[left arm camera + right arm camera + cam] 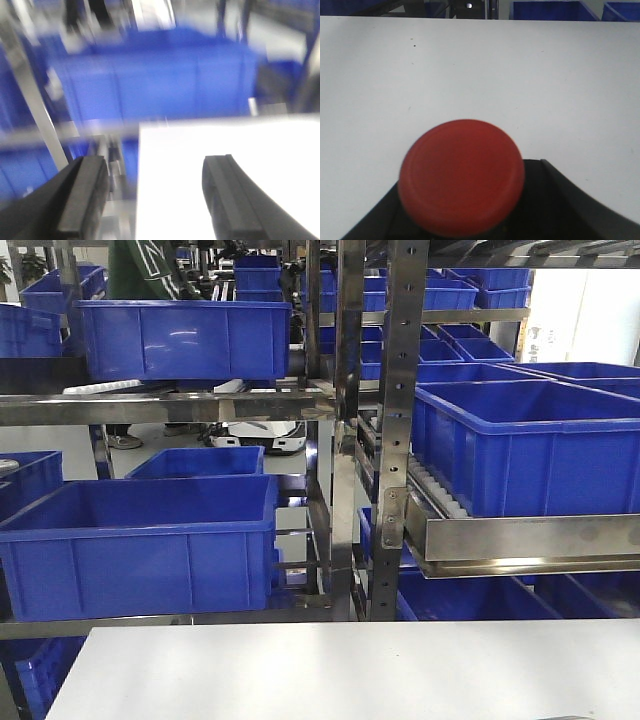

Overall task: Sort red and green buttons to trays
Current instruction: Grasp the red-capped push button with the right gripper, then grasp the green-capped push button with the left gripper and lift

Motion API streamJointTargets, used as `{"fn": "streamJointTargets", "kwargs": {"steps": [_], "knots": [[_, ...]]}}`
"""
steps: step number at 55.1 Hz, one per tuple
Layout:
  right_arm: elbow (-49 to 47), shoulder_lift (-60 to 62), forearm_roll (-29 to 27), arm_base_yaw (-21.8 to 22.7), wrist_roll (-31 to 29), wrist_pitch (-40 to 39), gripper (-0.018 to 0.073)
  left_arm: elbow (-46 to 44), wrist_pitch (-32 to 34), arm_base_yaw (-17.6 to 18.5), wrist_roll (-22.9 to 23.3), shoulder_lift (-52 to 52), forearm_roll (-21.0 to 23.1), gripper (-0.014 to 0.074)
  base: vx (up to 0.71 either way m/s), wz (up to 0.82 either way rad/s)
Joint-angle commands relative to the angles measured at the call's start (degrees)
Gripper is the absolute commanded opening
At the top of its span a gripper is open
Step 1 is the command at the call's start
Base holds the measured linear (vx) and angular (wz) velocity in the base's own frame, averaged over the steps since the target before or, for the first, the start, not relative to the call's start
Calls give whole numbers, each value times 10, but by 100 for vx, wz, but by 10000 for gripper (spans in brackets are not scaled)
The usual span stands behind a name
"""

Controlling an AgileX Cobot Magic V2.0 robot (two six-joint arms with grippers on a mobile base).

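Observation:
In the right wrist view the red button (461, 176) fills the lower middle, its round red cap facing the camera. My right gripper (465, 215) is shut on it, black fingers showing on both sides below the cap, above the white table (480, 75). In the left wrist view my left gripper (155, 200) is open and empty, its two black fingers (82, 195) wide apart over the left edge of the white table (225, 140); the view is blurred. The green button and both trays are out of view. Neither gripper shows in the front view.
Metal racks (350, 440) with several deep blue crates (140, 540) stand beyond the table's far edge (350, 630). A blue crate (150, 80) and a rack post (35, 100) lie ahead of the left gripper. A person (140, 270) stands far back left.

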State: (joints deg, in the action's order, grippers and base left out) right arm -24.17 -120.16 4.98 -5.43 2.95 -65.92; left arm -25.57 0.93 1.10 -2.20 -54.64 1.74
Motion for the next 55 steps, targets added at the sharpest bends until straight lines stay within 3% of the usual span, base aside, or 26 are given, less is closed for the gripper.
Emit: {"fn": "streamJointTargets", "kwargs": {"steps": [1,5,7,11,20,30,44,55], "knots": [[-3,23,7,4,-3,-107,-7,31,142,20,4,-37,-1,534,0,0],[-3,23,5,4,-3,-107,-8,80,269,25,4,-82,-17,534,0,0],[-3,23,5,4,-3,-107,-8,97,366,25,6,-117,-41,534,0,0],[-3,23,5,4,-3,-107,-8,119,465,25,7,-180,-85,534,0,0],[-3,23,2,4,-3,-107,-6,126,546,25,71,-307,-184,534,0,0],[-3,23,-4,4,-3,-104,-4,126,693,25,95,-412,-231,534,0,0],[-3,23,-10,4,-3,-101,-4,126,776,25,54,-515,-204,534,0,0],[-3,23,-9,4,-3,-97,-4,104,776,25,32,-559,-224,534,0,0]]}}
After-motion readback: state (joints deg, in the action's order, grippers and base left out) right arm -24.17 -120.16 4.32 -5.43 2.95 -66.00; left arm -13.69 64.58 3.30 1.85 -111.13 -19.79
